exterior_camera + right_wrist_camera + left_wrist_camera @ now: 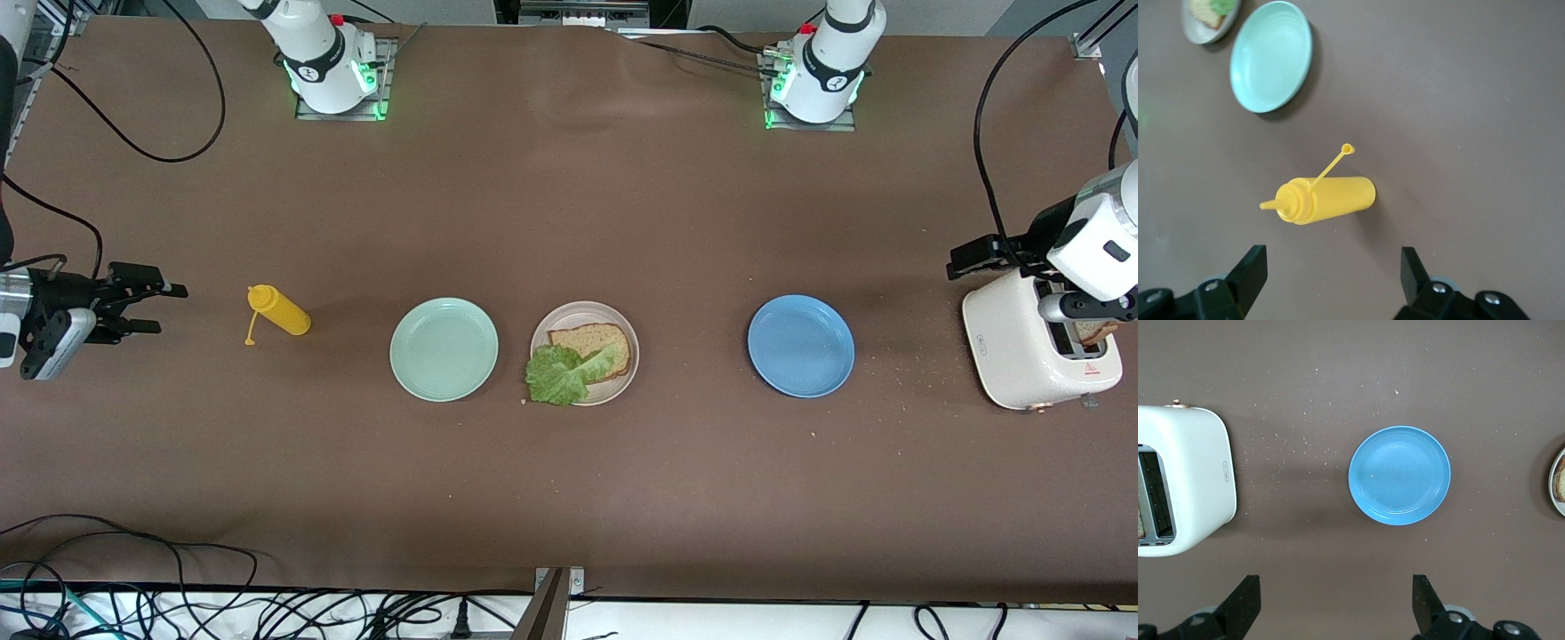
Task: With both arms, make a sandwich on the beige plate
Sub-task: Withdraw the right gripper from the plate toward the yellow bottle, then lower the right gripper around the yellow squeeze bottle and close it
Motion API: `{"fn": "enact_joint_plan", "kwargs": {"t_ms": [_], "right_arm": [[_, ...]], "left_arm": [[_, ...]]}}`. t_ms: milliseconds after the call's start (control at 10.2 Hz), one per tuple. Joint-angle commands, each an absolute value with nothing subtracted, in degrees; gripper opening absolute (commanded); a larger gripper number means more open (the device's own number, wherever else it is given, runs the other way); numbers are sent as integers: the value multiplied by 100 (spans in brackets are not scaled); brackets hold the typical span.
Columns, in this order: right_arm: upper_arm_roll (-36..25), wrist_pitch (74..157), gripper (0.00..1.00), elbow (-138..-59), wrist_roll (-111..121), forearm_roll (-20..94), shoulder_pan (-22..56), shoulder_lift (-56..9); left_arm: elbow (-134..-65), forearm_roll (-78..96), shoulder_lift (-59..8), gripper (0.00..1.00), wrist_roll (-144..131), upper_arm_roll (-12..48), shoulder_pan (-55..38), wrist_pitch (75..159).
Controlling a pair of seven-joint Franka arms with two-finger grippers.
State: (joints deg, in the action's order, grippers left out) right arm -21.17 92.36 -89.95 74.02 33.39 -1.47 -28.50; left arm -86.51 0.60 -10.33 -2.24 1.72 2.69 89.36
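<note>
The beige plate (582, 309) sits mid-table between a mint-green plate and a blue one. A brown bread slice (594, 342) lies on it. A ruffled lettuce leaf (560, 373) rests partly on the slice and hangs over the plate's rim. A second brown slice (1095, 332) shows in the toaster's slot. My left gripper (953, 263) hangs open and empty beside the toaster, and its wrist view (1336, 593) looks down on the blue plate. My right gripper (169, 308) (1335, 267) is open and empty, near the yellow bottle at the right arm's end.
The mint-green plate (444, 348) (1271, 57) and the blue plate (800, 346) (1399, 475) are both bare. A yellow squeeze bottle (280, 313) (1328, 199) lies on its side, cap off. A white toaster (1022, 347) (1198, 480) stands at the left arm's end, with crumbs around it.
</note>
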Motion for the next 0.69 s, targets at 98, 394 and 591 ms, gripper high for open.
{"fn": "enact_joint_plan", "kwargs": {"t_ms": [98, 394, 591], "right_arm": [[-2074, 9255, 90, -9430, 10161, 4636, -597, -3250], [-2057, 9281, 90, -9545, 11738, 5097, -668, -3489], [-2030, 9412, 90, -9545, 12434, 5150, -607, -3629]], "left_arm": [[-8481, -70, -1099, 100, -229, 176, 246, 8807], [-8481, -70, -1099, 100, -229, 176, 246, 8807], [-8481, -70, -1099, 100, -229, 176, 246, 8807]]}}
